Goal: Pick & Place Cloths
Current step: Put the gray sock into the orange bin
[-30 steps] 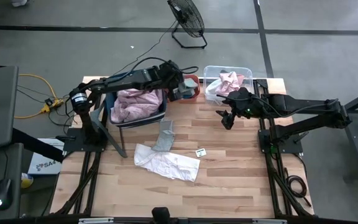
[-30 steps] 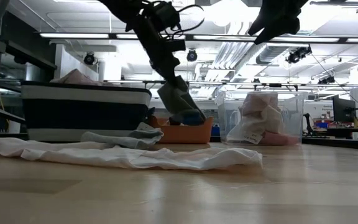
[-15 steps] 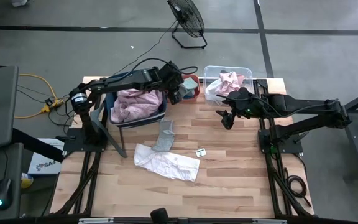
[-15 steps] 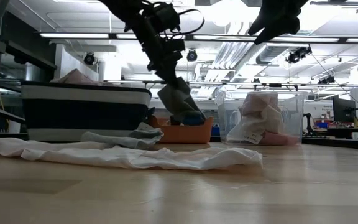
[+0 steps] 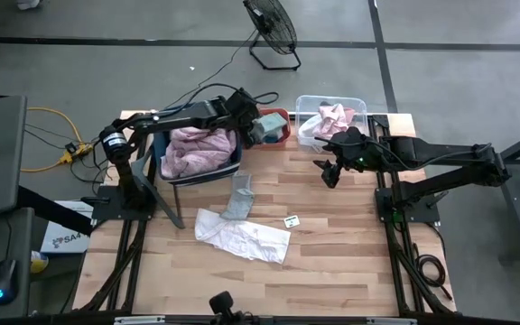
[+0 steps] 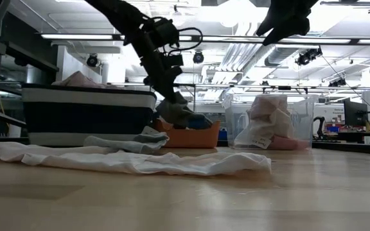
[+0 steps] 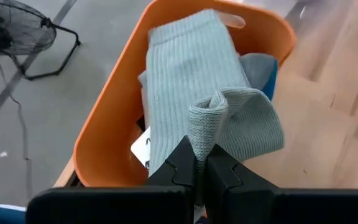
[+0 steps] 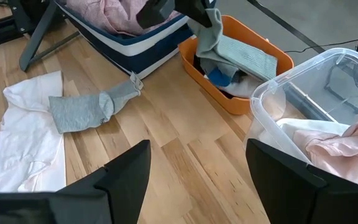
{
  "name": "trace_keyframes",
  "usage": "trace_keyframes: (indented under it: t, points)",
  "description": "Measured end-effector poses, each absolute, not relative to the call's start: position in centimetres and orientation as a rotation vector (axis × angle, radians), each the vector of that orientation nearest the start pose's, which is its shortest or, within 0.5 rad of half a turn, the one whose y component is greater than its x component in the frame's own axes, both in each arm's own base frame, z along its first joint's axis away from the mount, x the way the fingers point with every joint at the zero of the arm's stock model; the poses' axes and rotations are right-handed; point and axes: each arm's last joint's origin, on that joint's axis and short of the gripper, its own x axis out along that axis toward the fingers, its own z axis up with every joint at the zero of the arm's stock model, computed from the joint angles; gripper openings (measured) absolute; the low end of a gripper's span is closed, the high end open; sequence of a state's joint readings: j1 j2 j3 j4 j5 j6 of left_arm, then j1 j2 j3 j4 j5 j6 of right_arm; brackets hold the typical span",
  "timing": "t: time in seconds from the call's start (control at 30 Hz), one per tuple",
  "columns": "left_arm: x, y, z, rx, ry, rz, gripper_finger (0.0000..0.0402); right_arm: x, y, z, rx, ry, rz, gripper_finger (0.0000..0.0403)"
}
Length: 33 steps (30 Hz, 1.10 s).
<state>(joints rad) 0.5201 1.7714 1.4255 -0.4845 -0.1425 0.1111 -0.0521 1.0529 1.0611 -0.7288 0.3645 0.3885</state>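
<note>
My left gripper (image 7: 197, 168) is above the near rim of the orange bin (image 5: 281, 133) and is shut on a grey-green ribbed sock (image 7: 191, 81). The sock's far length lies in that bin on blue and white pieces. My right gripper (image 8: 197, 183) hangs open in the air above the table, beside the clear bin (image 5: 350, 101) that holds pale pink cloth (image 5: 334, 117). A second grey sock (image 5: 237, 199) and a white cloth (image 5: 242, 236) lie flat on the table. Pink cloth (image 5: 195, 149) fills the blue-and-white basket. My left gripper pinches a raised fold of the grey-green sock (image 7: 202, 127) between its two fingers, at the sock's near end. The fingers slant down at it from the basket side. The rest of the sock lies in the orange bin, draped over the pieces inside.
The blue-and-white basket (image 5: 171, 171) stands by the far left edge, with the orange bin and the clear bin to its right. A small card (image 5: 291, 221) lies on the wood. A fan (image 5: 271, 27) stands on the floor beyond the table. Bare wood shows along the near edge.
My left gripper has moved down and a little toward the table's left, staying shut on the sock. The sock hung steeply below the fingers before. Now it lies lower and flatter, with more of it in the orange bin.
</note>
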Motion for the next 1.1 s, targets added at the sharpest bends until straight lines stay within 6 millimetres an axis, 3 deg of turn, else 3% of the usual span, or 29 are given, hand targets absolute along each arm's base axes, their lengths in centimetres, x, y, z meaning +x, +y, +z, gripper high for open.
trace_keyframes:
  t: [0.4,0.9,1.1]
  points:
    - [33.5,21.0,25.8,-0.088,0.791,0.621,0.0003,20.4,-2.1,33.2,0.257,0.627,-0.532,0.0256]
    - [35.3,22.4,22.2,-0.079,0.803,0.615,0.0003,20.4,-2.1,33.2,0.260,0.630,-0.533,0.0256]
    - [35.3,22.6,22.2,-0.062,0.800,0.653,0.0010,20.4,-2.1,33.2,0.259,0.636,-0.534,0.0256]
